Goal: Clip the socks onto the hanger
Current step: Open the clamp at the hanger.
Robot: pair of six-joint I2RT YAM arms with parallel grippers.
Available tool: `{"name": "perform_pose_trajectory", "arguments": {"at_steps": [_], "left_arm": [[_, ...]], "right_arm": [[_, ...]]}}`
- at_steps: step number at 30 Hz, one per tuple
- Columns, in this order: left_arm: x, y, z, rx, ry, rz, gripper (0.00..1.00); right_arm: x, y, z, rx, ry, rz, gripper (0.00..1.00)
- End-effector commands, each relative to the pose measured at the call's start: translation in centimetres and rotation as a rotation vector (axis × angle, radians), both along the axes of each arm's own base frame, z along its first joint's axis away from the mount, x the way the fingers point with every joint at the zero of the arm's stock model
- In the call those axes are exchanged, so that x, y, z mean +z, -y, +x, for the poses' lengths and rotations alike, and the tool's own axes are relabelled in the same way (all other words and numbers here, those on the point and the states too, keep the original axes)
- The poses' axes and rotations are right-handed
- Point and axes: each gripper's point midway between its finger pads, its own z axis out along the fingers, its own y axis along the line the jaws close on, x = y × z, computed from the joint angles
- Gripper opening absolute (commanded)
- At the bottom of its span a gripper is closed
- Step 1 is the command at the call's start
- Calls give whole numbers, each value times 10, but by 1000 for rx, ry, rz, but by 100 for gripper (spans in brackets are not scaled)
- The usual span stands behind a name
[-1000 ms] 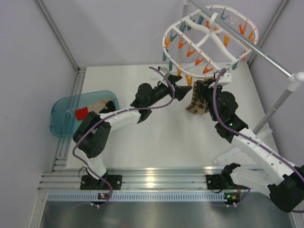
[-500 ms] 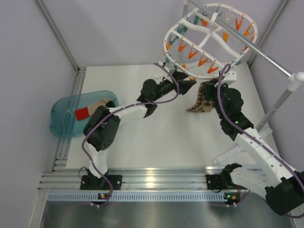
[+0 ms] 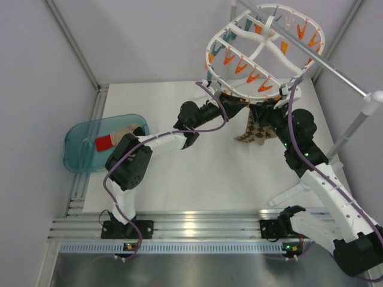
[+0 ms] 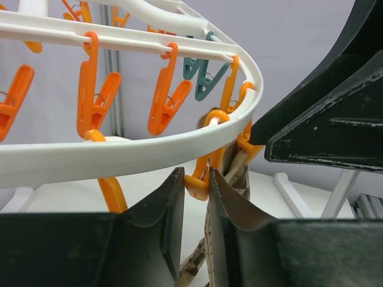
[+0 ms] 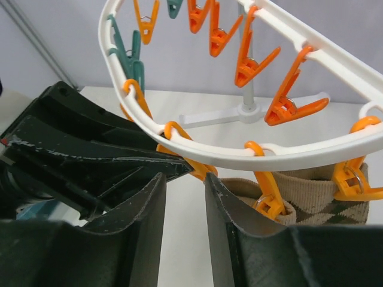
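- Squeezing the small orange peg (image 4: 199, 179) fully comes first; the fingers of my left gripper (image 4: 196, 206) flank it narrowly, and I cannot tell whether they are pinching it.
- My right gripper (image 5: 185, 206) has its fingers slightly apart and empty beneath the white oval plastic hanger (image 5: 251, 152).
- The red-and-cream fabric socks (image 3: 106, 142) lie in the teal plastic tub (image 3: 76, 156); a brown argyle sock (image 3: 256, 131) crowds the hanger's rim.

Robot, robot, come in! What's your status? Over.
Left claw pinching an orange peg, right claw open beside it. Red-and-cream socks not clipped, in the teal bin. Argyle sock hangs from the hanger.
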Motion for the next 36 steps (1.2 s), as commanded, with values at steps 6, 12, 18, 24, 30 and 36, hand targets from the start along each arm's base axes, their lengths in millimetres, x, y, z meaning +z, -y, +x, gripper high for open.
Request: {"name": "perform_pose_trajectory", "arguments": {"at_steps": [6,12,18,24,30,36], "left_arm": [[31,1,-37,-50,100,-48,17],[36,-4,-38,-26,82,-48,14],[42,-4,-42,-31,66,-49,13],[38,1,-51,-59,58,-27,13],[35,5,-59,-82,43,-4,13],[29,14,-70,-119,-7,31,12]], "right_arm": [[36,-4,-10,53,82,25,34],[29,3,5,-12,67,6,33],[26,8,12,-51,58,4,31],[34,8,16,-68,76,68,33],[38,8,15,-69,90,94,33],[40,7,13,-61,123,99,32]]}}
